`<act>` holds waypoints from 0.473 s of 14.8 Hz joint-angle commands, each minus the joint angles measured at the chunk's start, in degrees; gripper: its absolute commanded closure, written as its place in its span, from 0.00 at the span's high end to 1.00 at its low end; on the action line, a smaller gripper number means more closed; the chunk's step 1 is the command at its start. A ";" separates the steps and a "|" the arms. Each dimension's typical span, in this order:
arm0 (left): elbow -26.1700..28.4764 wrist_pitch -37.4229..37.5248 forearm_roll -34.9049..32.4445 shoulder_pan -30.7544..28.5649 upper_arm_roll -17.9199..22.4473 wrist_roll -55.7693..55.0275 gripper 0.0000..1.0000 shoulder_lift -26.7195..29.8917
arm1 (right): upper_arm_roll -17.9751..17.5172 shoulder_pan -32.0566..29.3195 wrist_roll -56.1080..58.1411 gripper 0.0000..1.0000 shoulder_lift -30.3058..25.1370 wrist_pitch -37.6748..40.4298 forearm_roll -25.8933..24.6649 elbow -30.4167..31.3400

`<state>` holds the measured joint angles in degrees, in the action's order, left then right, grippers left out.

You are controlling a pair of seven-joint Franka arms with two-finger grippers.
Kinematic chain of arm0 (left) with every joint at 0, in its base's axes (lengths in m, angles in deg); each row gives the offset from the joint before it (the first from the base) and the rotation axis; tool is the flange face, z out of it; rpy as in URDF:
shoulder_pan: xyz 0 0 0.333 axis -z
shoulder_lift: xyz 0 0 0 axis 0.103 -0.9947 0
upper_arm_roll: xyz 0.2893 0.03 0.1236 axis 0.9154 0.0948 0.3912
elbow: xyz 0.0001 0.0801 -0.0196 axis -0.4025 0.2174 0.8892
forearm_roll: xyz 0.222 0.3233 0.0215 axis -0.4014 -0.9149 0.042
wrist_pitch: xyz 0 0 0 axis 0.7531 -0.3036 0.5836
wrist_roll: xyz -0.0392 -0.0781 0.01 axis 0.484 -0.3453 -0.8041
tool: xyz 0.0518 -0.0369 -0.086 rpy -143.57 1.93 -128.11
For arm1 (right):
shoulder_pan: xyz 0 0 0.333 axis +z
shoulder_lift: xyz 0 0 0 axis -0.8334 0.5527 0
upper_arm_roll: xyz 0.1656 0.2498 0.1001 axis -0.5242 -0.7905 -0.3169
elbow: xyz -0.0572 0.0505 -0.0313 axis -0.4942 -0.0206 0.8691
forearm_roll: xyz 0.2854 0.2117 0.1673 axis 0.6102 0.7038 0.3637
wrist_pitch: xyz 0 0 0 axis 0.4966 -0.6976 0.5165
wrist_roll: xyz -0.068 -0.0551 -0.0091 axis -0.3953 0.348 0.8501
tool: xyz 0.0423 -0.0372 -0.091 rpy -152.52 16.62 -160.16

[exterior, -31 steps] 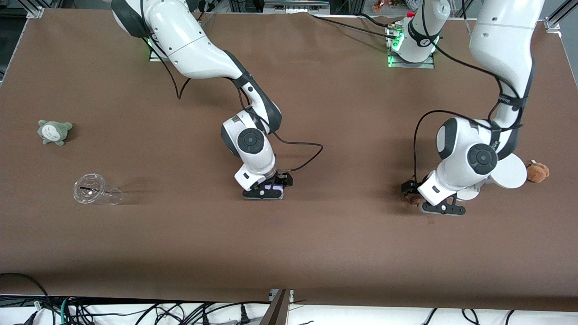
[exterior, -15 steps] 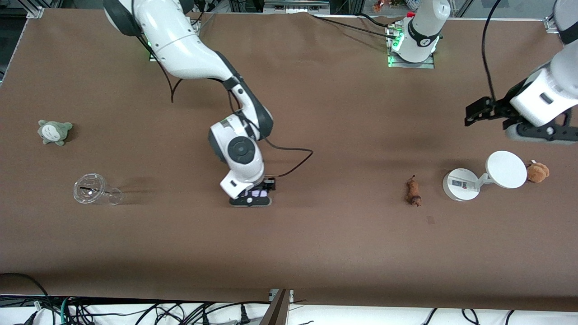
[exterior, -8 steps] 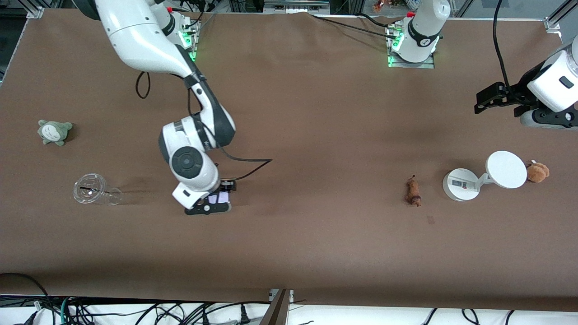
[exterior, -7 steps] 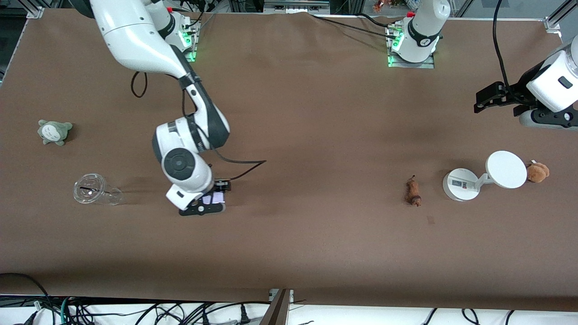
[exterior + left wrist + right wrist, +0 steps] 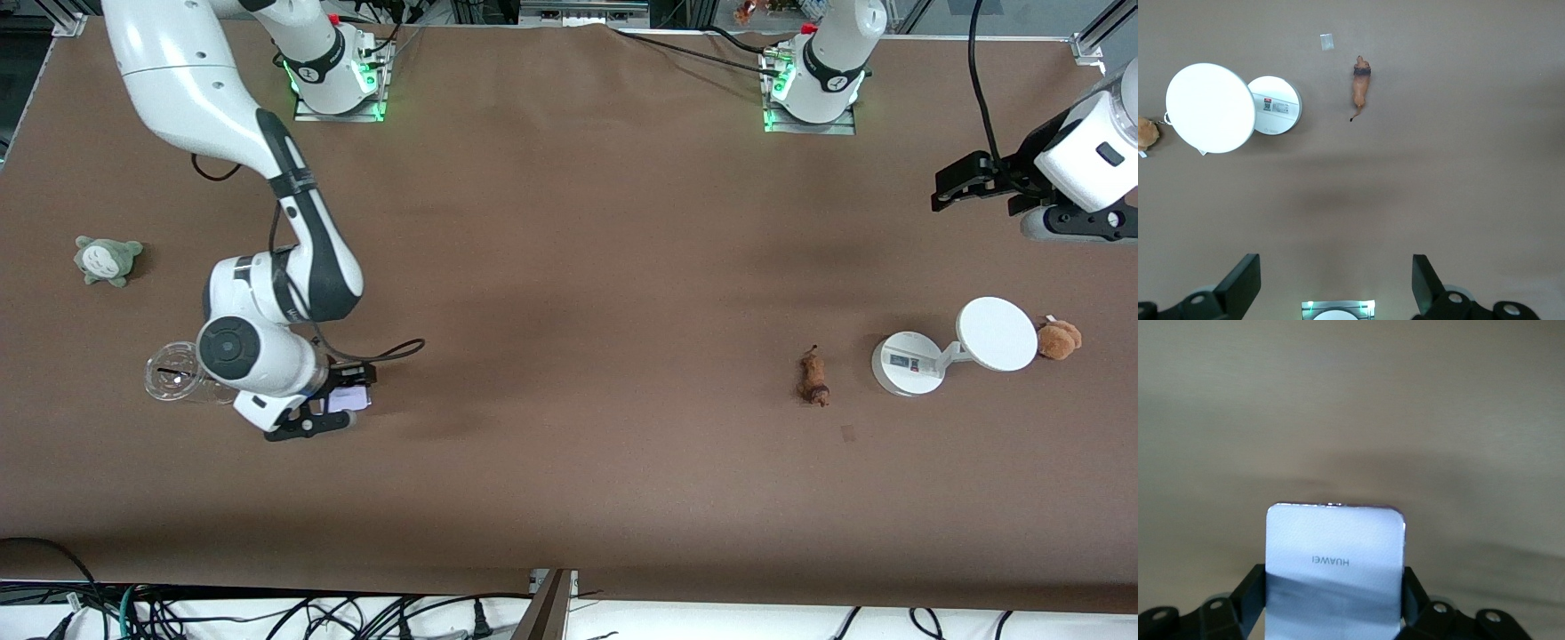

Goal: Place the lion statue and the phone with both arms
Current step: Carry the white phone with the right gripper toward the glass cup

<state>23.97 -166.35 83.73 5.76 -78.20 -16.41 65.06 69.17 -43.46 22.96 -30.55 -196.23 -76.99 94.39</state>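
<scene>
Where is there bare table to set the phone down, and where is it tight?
Widest bare patch: the table's middle, between the right gripper holding the phone and the lion statue. Bare too is the strip nearer the camera. Tight: beside the clear cup, and around the white disc stand and brown plush. The left gripper waits, open.

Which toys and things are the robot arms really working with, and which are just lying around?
For the job:
- phone, clamped in the right tool
- lion statue, lying on the table
- left tool, open, up in the air

Just lying about:
- clear cup
- grey plush
- white disc stand
- brown plush
</scene>
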 commanded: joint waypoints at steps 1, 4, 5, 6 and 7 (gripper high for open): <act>2.26 0.09 -1.29 -0.90 -0.91 -0.70 1.00 2.53 | -0.76 -1.82 1.74 0.10 -1.61 -5.42 1.07 5.13; 1.90 -0.08 -1.29 -0.82 -1.26 -0.78 1.00 2.17 | -0.76 -3.41 4.11 0.10 -1.34 -6.67 1.07 5.66; 1.90 -0.08 -1.38 -0.55 -1.26 -0.78 1.00 2.00 | -0.76 -3.85 4.46 0.10 -1.16 -6.75 0.98 5.66; 1.90 -0.17 -1.38 -0.46 -1.35 -0.78 1.00 1.91 | -0.76 -4.20 5.34 0.10 -0.99 -7.54 0.98 5.75; 1.82 -0.17 -1.38 -0.38 -1.43 -0.78 1.00 2.00 | -0.76 -5.25 6.56 0.10 -0.38 -8.15 1.06 5.66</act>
<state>24.78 -166.30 83.67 5.70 -78.66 -16.45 65.99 69.18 -46.65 26.43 -30.50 -202.71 -76.99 98.91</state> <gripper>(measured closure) 0.000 0.163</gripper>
